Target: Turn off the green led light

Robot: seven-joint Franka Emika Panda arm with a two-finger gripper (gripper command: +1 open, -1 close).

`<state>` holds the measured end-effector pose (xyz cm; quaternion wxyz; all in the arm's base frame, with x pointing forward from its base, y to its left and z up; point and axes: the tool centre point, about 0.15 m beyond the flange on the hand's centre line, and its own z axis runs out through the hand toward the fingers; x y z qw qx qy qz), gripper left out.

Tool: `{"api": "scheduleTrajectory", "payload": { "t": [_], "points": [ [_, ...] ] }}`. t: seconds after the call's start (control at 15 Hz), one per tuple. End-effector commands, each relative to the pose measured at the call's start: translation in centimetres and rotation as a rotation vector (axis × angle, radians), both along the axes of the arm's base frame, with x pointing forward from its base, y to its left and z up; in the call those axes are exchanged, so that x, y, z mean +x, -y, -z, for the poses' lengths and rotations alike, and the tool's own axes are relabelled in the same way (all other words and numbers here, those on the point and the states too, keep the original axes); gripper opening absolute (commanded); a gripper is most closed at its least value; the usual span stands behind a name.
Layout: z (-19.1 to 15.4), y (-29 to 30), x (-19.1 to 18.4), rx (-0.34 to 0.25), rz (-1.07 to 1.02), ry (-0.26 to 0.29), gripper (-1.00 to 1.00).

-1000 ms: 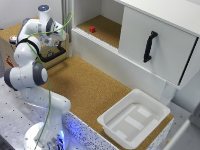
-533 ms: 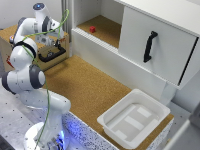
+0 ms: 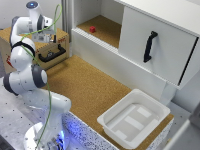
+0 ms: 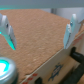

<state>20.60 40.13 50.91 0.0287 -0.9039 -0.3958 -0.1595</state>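
In the wrist view the green led light [image 4: 6, 68] is a round dome with a silvery rim and a pale green-cyan glow, set in the cork top at the picture's edge. My gripper [image 4: 40, 42] is open and empty above the cork top, and the light lies close to one fingertip [image 4: 11, 41]. In the exterior view my gripper [image 3: 49, 36] hangs over the wooden box [image 3: 61, 39] at the exterior view's far left. The light is hidden behind the arm there.
A black handle [image 3: 52, 54] is on the box's front. A white cabinet with a black door handle [image 3: 148, 46] stands at the back right, with a small red object [image 3: 92, 29] in its open bay. A white tray [image 3: 135, 117] lies at the front right.
The arm has shifted a little toward the exterior view's left over the box. The gripper has stayed open.
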Motion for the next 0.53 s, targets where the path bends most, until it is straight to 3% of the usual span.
{"api": "scheduleTrajectory", "payload": {
  "t": [0.0,0.13,0.33,0.47],
  "points": [
    [-2.4,-5.9,-3.3,-0.275,-0.075,-0.153,-1.00],
    [-1.7,-6.6,-4.9,-0.283,-0.148,-0.140,-1.00],
    [0.6,-6.2,-6.5,-0.234,-0.171,-0.165,-1.00],
    [1.1,-5.7,-6.9,-0.200,-0.165,-0.144,-1.00]
  ]
}}
